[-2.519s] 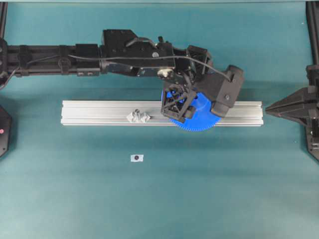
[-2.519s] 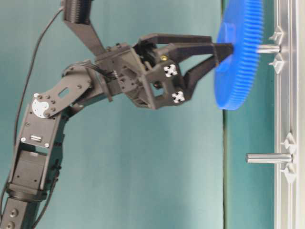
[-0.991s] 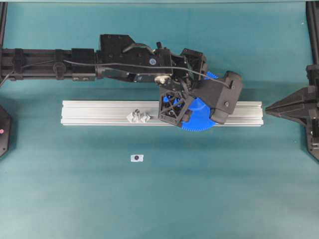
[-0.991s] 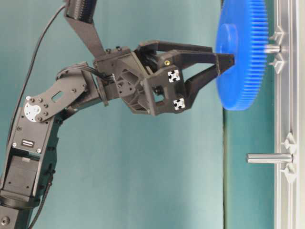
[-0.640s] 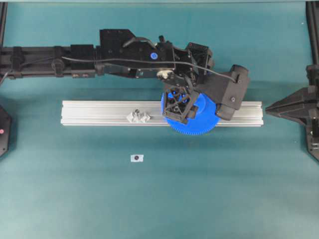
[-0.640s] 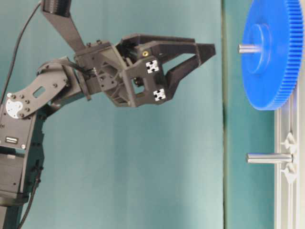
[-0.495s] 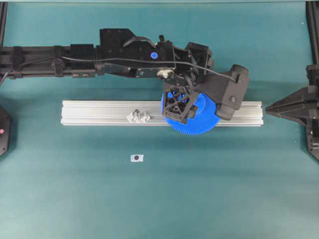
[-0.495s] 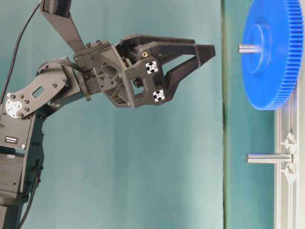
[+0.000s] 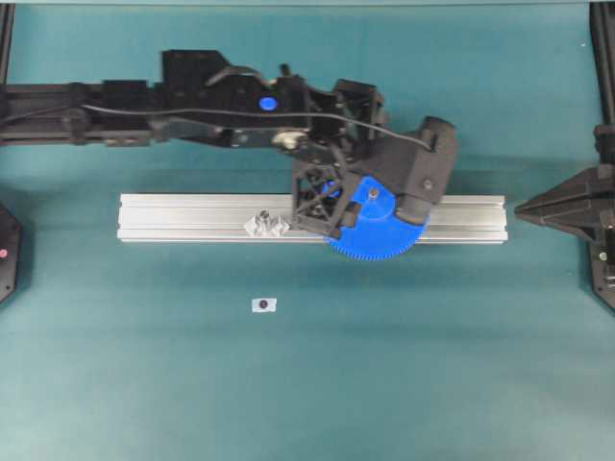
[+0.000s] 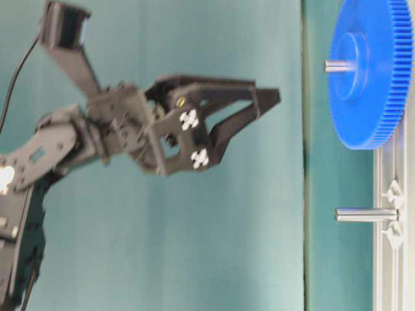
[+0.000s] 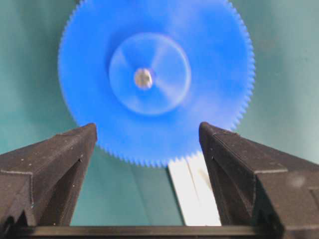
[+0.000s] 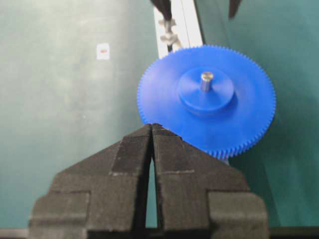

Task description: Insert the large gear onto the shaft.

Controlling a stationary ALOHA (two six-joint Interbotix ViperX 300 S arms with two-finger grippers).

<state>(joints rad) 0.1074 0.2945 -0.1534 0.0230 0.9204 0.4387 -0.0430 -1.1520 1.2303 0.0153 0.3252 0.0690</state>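
Observation:
The large gear (image 9: 382,236), a bright-blue toothed disc, sits on the shaft (image 9: 372,197), whose silvery tip pokes out of the raised hub (image 12: 206,79). In the table-level view the gear (image 10: 366,78) lies down by the rail with the shaft's end (image 10: 336,65) standing clear of it. My left gripper (image 10: 271,98) hangs just above the gear, open and empty. In the left wrist view its fingers (image 11: 60,159) frame the gear (image 11: 154,74) without touching it. My right gripper (image 12: 151,125) is shut on nothing, parked at the right edge (image 9: 519,208).
The aluminium rail (image 9: 192,216) runs across the middle of the teal mat. A second peg (image 10: 366,214) with clear base pieces stands on it, left of the gear (image 9: 264,223). A small white tag (image 9: 263,304) lies in front of the rail.
The left gripper let go of the gear, which slid down the shaft to the rail. Since then the gripper has drawn back from it and shifted left.

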